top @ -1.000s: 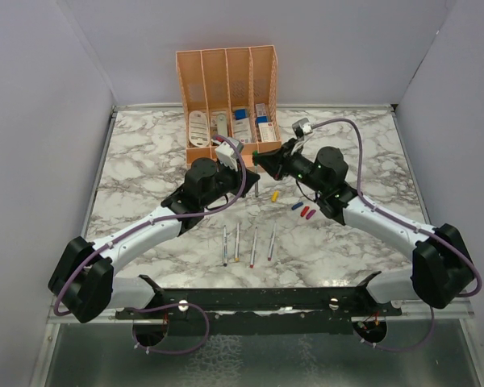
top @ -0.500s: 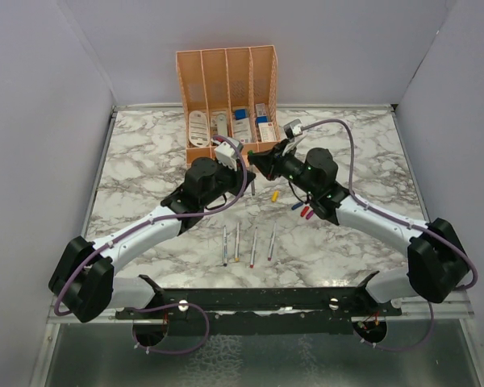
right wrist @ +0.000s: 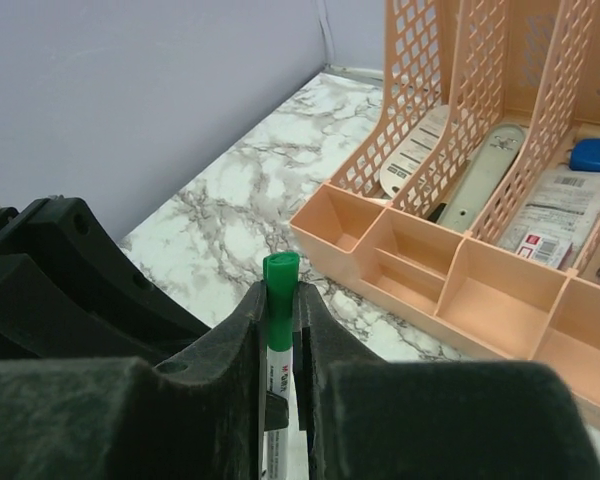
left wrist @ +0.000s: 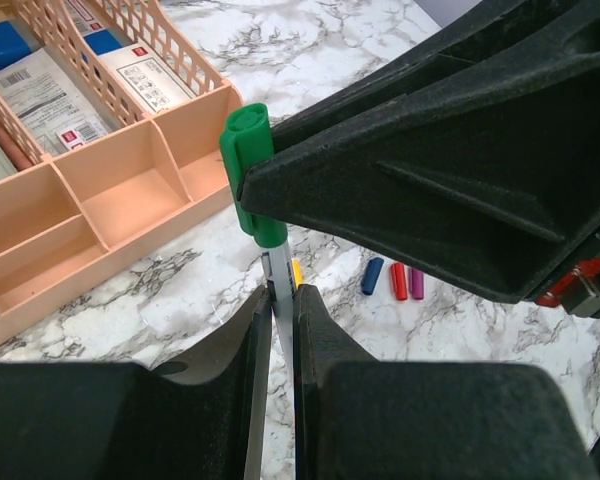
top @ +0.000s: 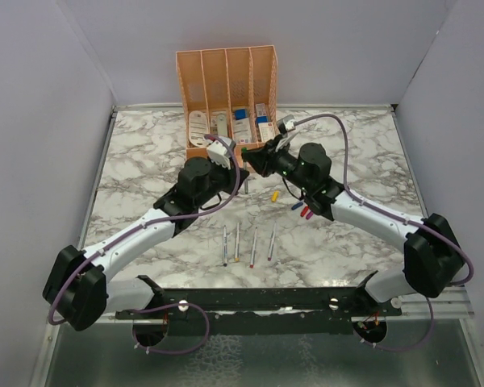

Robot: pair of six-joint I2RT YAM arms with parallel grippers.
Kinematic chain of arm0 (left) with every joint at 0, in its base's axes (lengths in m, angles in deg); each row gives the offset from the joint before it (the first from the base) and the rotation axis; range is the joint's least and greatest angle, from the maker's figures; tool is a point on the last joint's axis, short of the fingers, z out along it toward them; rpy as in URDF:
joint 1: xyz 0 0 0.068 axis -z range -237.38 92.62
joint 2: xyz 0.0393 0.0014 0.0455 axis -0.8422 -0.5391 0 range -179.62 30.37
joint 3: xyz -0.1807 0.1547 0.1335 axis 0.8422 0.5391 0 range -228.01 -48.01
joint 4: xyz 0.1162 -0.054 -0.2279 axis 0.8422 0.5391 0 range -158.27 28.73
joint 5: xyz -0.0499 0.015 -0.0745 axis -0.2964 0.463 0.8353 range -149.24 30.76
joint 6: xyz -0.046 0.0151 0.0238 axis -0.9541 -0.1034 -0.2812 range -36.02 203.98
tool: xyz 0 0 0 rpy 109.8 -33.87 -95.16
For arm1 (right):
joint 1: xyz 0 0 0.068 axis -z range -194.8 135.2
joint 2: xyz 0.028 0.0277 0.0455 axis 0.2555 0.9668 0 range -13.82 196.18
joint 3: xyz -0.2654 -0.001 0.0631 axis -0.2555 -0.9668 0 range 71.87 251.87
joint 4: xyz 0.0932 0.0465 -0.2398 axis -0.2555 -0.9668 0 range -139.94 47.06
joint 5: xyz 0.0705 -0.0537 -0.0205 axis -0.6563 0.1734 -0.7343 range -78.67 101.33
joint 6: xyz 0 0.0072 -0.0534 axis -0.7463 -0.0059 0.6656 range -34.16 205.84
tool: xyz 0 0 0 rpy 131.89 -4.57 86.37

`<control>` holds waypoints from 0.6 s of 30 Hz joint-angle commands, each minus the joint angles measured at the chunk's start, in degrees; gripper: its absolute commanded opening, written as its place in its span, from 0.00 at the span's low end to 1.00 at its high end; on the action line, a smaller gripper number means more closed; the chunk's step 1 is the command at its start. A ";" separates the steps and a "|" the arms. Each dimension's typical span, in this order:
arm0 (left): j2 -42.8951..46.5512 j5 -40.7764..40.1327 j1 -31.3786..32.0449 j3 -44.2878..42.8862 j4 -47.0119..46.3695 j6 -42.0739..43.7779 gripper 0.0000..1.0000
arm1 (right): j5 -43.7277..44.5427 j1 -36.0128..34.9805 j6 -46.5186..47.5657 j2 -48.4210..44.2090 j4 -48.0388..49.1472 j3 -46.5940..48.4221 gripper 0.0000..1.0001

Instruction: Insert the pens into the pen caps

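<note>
— Two arms lean over what?
— Over the marble table (top: 145, 153). The left arm (top: 141, 232) and the right arm (top: 371, 214) meet in front of the peach organiser (top: 226, 81), which stands at the table's far side.
— How do the fingers stand?
— The left gripper (left wrist: 282, 305) is pinched on the grey-white barrel of the held pen (left wrist: 278, 272), which is lifted off the table. The right gripper (right wrist: 279, 300) squeezes the green cap (right wrist: 279, 275) from both sides.
— Do pen and cap touch?
— Yes. In both wrist views the barrel runs straight into the cap's open end, in one line with it. How deep it sits I cannot tell.
— And the other pens?
— Four pens (top: 253, 244) lie side by side on the marble near the arm bases, roughly parallel, apart from the loose caps.
— The small things?
— The yellow cap (top: 274, 195) lies alone near the grippers. The blue cap (top: 296, 206), red cap (top: 304, 213) and magenta cap (top: 310, 214) lie close together just right of it, beside the right arm
</note>
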 commanded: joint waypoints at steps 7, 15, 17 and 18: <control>2.61 0.46 -0.38 1.63 7.81 -7.02 0.00 | -0.44 -1.22 0.22 2.97 -14.29 6.00 0.34; -1.17 -4.22 -1.60 3.59 19.28 -10.93 0.00 | 1.53 -1.16 1.66 -0.98 -12.94 10.31 0.37; -1.93 -4.88 -3.03 3.63 19.96 -11.56 0.00 | 2.20 -1.20 1.72 -1.97 -13.09 10.40 0.37; -2.38 -5.41 -3.82 3.63 20.23 -11.74 0.00 | 2.82 -1.21 1.79 -2.41 -13.33 10.36 0.37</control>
